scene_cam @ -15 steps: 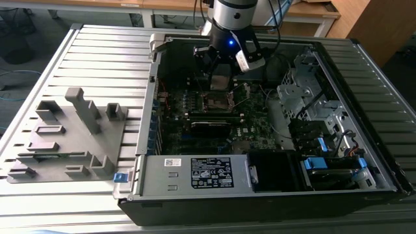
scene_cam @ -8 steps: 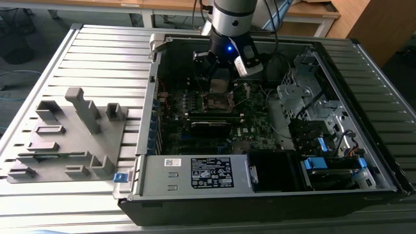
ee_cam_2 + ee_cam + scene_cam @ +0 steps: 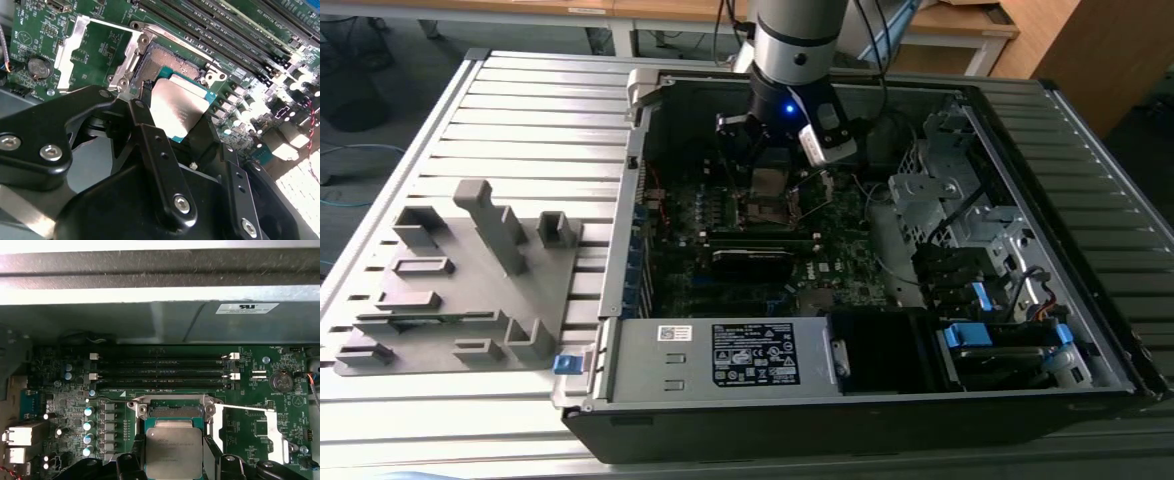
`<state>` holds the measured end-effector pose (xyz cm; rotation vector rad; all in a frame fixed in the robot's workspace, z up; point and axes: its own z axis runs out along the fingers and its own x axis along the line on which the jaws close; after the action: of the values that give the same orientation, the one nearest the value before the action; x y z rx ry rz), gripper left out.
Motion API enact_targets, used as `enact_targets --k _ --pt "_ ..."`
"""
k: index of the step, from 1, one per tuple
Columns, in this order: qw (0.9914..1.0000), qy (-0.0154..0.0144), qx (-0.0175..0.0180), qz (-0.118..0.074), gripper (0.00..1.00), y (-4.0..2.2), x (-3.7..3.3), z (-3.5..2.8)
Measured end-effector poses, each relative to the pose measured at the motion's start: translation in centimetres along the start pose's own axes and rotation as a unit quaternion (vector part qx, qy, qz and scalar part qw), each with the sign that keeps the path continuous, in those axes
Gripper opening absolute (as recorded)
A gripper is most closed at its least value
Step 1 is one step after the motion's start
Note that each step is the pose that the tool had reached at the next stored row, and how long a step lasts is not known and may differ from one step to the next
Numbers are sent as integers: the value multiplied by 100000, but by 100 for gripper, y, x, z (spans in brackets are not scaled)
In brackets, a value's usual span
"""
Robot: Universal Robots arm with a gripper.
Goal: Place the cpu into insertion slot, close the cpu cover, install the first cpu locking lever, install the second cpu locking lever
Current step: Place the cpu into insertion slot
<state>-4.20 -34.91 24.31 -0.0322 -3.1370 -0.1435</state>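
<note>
Our claw (image 3: 173, 466) is narrowed onto the cpu (image 3: 173, 447), 2 fingers (image 3: 150, 140) pinching opposite edges to hold it level over the insertion slot (image 3: 172, 411), near the middle of the motherboard (image 3: 252, 427). The chip is square, so it has no long axis; its metal face points away from the board. The cpu cover (image 3: 70, 47) lies swung open, which leaves the socket free.

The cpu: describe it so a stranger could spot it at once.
Inside the open computer case, find the green motherboard. Beside the long black memory slots, the gripper holds the cpu at the insertion slot. It alone is a flat, dull silver square.
</note>
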Motion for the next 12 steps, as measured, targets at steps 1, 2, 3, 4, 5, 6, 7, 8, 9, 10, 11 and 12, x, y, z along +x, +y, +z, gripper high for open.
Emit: enact_targets --k 1,2,3,4,5,6,7,8,9,10,11,12 --pt "100000 -3 6 -49 54 -1 0 4" --pt "100000 -8 3 -69 54 -1 0 8" --pt "100000 -3 14 -85 54 -1 0 9" --pt "100000 -3 17 -88 54 -1 0 9" --pt "100000 -1 17 -90 54 -1 0 9" --pt "100000 -3 13 -91 54 -1 0 9" --pt "100000 -7 5 -91 54 -1 0 10" --pt "100000 -6 9 -90 54 -1 0 10" --pt "100000 -7 6 -92 54 -1 0 10" --pt "100000 -6 7 -93 54 -1 0 10" --pt "100000 -9 5 -67 54 -1 0 11" --pt "100000 -28 7 134 54 -1 0 11"
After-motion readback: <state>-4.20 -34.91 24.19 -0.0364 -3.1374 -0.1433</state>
